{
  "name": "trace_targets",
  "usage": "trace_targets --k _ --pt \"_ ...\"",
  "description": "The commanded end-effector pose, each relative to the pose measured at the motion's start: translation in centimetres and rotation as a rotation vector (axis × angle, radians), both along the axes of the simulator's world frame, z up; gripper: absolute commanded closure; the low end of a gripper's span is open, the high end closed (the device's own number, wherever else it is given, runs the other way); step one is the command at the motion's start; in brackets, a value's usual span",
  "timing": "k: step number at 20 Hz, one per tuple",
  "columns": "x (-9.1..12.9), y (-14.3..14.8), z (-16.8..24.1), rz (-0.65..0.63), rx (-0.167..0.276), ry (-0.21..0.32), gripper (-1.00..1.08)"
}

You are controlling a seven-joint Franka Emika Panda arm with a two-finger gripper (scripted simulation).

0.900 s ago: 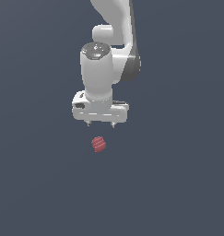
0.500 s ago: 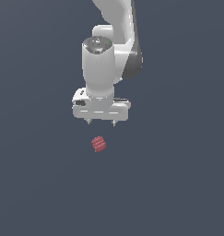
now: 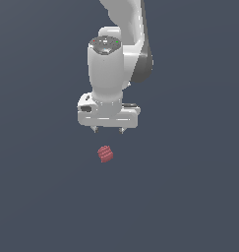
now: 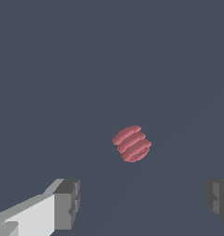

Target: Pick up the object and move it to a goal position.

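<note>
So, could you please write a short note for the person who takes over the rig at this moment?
Pincer: open, empty, pointing down, fingers spread wide.
Red ridged object: lying on the dark surface below the pincer, untouched, not between the fingers.
Done: arm is placed above the object.
Left: lower, close on the object, lift, carry to the goal. No goal marker is visible in either view.

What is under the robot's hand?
Under the open hand lies a small red ridged object on the plain dark floor, with a gap between them. The wrist view shows it ahead of the fingertips. Its underside is hidden.
</note>
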State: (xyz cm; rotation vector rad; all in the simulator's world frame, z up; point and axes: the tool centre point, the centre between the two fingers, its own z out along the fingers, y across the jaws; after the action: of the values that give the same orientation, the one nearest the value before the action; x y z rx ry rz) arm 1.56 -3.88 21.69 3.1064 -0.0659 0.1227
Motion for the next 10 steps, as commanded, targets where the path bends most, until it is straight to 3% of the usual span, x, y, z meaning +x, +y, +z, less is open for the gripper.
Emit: trace_targets --k 1,10 --pt "0.0 -0.1 -0.4 0.016 -0.001 0.004 -0.92" --pt "0.4 -0.8 -3.2 0.144 -0.008 0.026 -0.92"
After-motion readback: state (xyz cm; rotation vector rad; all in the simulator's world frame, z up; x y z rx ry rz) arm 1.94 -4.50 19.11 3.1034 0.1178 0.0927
